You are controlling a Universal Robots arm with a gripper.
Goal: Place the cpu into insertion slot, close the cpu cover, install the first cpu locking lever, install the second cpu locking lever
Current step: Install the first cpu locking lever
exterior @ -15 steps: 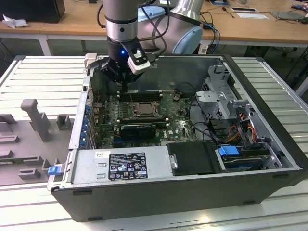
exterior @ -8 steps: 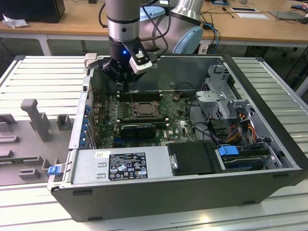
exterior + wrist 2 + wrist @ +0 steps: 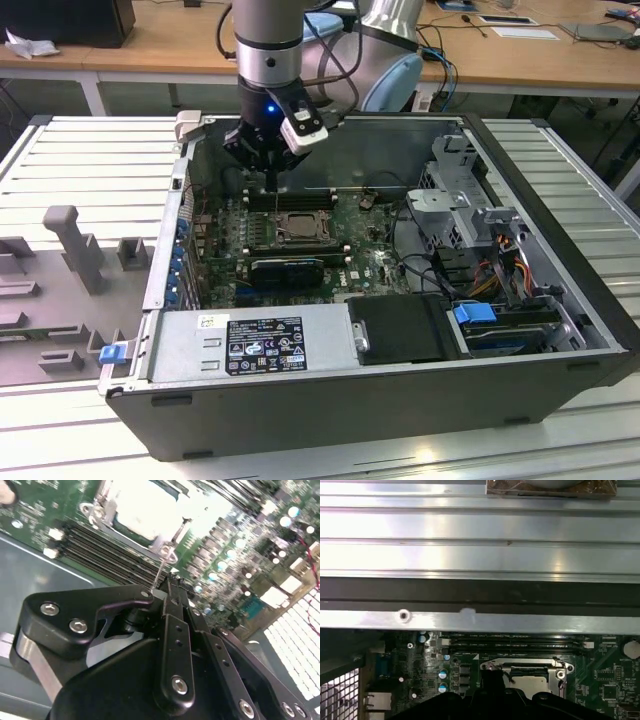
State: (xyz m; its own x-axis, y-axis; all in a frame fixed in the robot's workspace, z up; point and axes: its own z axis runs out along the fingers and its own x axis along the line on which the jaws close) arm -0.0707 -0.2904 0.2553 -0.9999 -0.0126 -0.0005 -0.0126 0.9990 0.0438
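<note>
The gripper [image 3: 163, 587] is seen closed next to a thin upright locking lever [image 3: 161, 571] beside the insertion slot [image 3: 262, 232], where the cpu [image 3: 532, 682] is seated under the lowered cpu cover [image 3: 530, 662] on the green motherboard [image 3: 372, 250].

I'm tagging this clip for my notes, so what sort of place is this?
Probably a robotics lab or workshop: an open desktop computer case lies on a ribbed aluminium table, the arm's gripper hangs over its motherboard, and wooden desks stand behind.
</note>
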